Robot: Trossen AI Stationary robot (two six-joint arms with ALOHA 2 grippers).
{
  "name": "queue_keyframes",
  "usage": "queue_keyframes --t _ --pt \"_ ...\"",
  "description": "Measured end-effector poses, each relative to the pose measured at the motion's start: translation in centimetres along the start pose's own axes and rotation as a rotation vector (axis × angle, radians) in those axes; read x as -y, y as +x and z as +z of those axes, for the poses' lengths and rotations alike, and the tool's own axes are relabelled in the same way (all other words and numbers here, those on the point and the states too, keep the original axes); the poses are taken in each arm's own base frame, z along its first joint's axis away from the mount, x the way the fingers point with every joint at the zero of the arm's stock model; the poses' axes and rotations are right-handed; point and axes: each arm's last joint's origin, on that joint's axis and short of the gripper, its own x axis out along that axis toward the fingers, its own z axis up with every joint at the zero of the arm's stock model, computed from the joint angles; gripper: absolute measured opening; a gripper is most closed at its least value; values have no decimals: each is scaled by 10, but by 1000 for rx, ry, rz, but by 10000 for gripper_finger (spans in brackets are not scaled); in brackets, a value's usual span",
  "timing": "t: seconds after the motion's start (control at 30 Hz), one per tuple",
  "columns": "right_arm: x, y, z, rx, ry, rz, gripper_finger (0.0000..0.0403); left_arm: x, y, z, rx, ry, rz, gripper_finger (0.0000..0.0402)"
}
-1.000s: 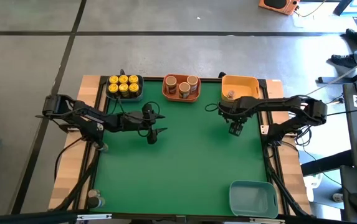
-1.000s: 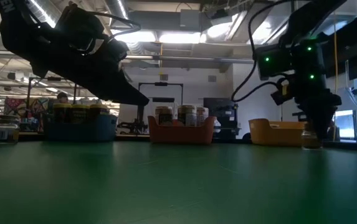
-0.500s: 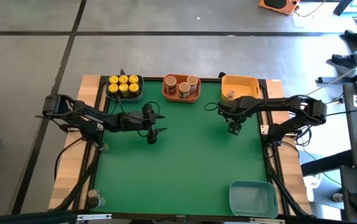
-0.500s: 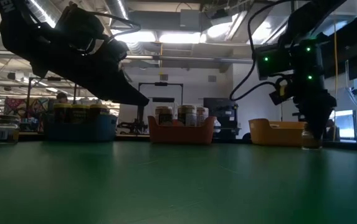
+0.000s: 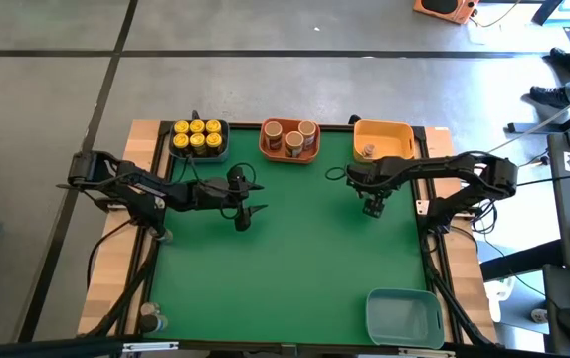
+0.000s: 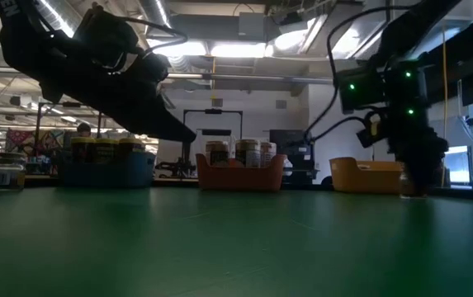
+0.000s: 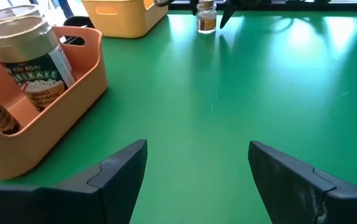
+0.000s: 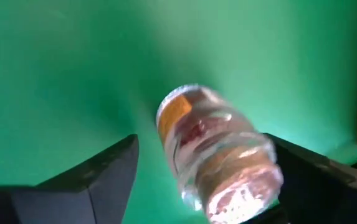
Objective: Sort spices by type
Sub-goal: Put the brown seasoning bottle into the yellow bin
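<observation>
Dark right claw (image 8: 197,180) pointing down, fingers spread wide around small spice jar (image 8: 218,155); left claw (image 7: 197,171) open, empty.

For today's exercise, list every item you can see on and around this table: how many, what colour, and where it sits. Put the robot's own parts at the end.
yellow-lidded jars: six, in the dark bin, far left.
tan-lidded jars: three, in the orange bin, far middle.
small jar: one, in the yellow bin, far right.
small clear jar: one, upright on the green mat between the right gripper's fingers.
blue bin: one, near right corner.
jars: two, off the mat, near left.
left gripper: open, empty, over the mat.
right gripper: open around the small clear jar.
</observation>
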Motion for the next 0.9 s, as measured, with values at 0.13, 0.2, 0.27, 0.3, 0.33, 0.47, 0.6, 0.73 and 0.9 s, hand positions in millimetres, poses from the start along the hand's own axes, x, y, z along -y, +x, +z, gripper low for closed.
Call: queue_keyframes --t 0.13,0.2,0.27,0.3,0.33,0.47,0.6,0.73,0.9 --pt "-1 1 4 38 21 9 299 0 0 0 -1 1 0 279" --pt "-1 1 6 54 16 9 282 0 0 0 -1 1 0 279" --pt "-1 1 6 61 5 5 264 0 0 0 1 0 0 279" --pt "-1 1 6 57 -1 -1 255 0 0 0 1 0 0 279" --pt "-1 1 5 51 -2 -2 245 0 0 0 1 0 0 279" --pt "-1 1 5 46 -4 8 212 0 0 0 2 0 0 279" --pt "-1 1 5 49 -3 7 197 0 0 1 5 1 0 279" --pt "0 -6 6 23 2 33 198 0 0 1 13 -2 0 279" --pt "7 -34 16 58 19 -10 198 0 0 1 15 -6 1 279"
